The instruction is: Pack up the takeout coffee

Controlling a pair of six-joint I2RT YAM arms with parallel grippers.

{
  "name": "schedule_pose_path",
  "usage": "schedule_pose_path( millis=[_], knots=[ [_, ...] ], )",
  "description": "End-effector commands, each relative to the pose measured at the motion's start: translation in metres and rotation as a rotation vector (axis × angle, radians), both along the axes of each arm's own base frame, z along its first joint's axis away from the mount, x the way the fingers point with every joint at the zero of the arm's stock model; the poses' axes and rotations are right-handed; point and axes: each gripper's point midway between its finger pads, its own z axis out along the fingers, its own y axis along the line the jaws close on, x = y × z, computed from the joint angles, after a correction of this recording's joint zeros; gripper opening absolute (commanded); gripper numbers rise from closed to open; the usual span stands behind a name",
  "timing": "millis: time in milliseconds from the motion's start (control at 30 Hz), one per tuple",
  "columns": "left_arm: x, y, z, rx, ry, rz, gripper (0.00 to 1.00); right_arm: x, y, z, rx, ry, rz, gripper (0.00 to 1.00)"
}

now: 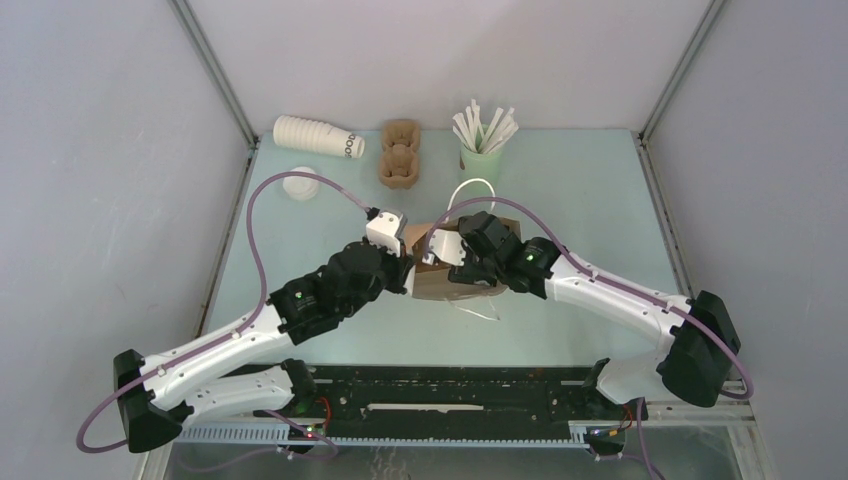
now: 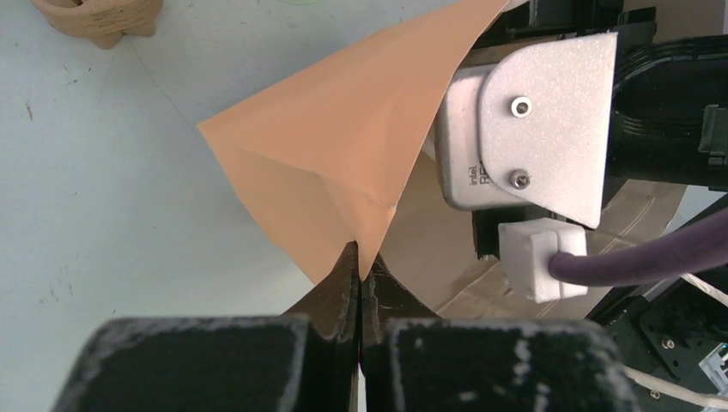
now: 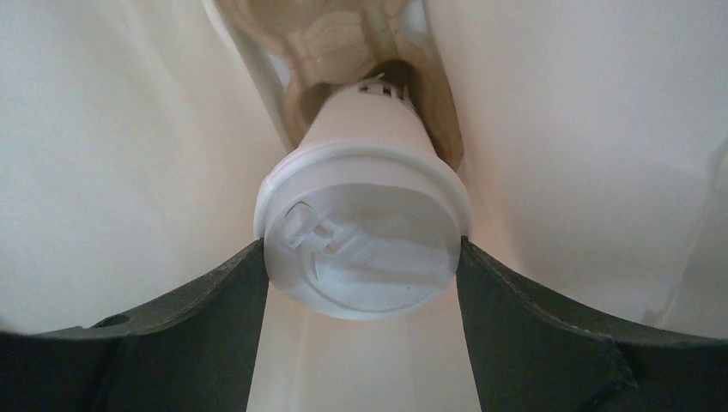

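The takeout coffee (image 3: 365,163), a cream-white cup with its white lid (image 3: 365,253) on, sits inside a brown paper bag (image 1: 455,288) at the table's middle. Its base rests in a pulp cup carrier (image 3: 339,34) at the bag's bottom. My right gripper (image 3: 362,257) reaches into the bag, both dark fingers (image 3: 215,292) pressed against the lid's rim. In the top view the right gripper (image 1: 458,262) is buried in the bag mouth. My left gripper (image 2: 360,270) is shut on the bag's (image 2: 335,146) upper edge, holding it open; it shows as left gripper (image 1: 412,268) in the top view.
At the back lie a stack of nested cups (image 1: 315,136), a loose white lid (image 1: 301,186), another pulp carrier (image 1: 398,155) and a pale green cup of white sticks (image 1: 484,150). The bag's white handle (image 1: 472,186) arches behind it. The right wrist camera housing (image 2: 532,137) is close to my left fingers.
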Motion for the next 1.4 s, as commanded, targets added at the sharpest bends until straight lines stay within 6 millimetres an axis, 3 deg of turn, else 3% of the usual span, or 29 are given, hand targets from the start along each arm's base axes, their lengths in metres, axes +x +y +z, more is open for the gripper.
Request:
schedule_pose_path(
  millis=[0,233,467,633,967,1100,1367],
  knots=[
    [-0.008,0.004,-0.008,0.040,0.027,-0.019,0.00,0.015,-0.004,0.012,0.030,-0.057,-0.071,0.46],
    [-0.007,0.005,-0.008,0.050,0.023,-0.018,0.00,0.019,-0.002,0.022,0.098,-0.073,-0.114,0.46],
    [-0.009,0.004,-0.007,0.053,0.024,-0.035,0.00,0.031,0.015,0.001,0.127,-0.073,-0.063,0.45],
    [-0.010,0.006,-0.004,0.050,0.017,-0.031,0.00,0.042,0.016,-0.010,0.133,-0.061,-0.068,0.45],
    [-0.008,0.010,0.009,0.052,0.004,-0.020,0.00,0.053,0.025,-0.016,0.141,-0.076,-0.075,0.50],
    [-0.011,0.010,0.026,0.033,0.000,-0.028,0.00,0.045,0.028,-0.001,0.141,-0.073,-0.074,0.50],
    [-0.026,0.006,0.063,-0.044,0.039,-0.086,0.00,-0.005,0.035,0.021,0.121,-0.028,-0.041,0.49]
  ],
)
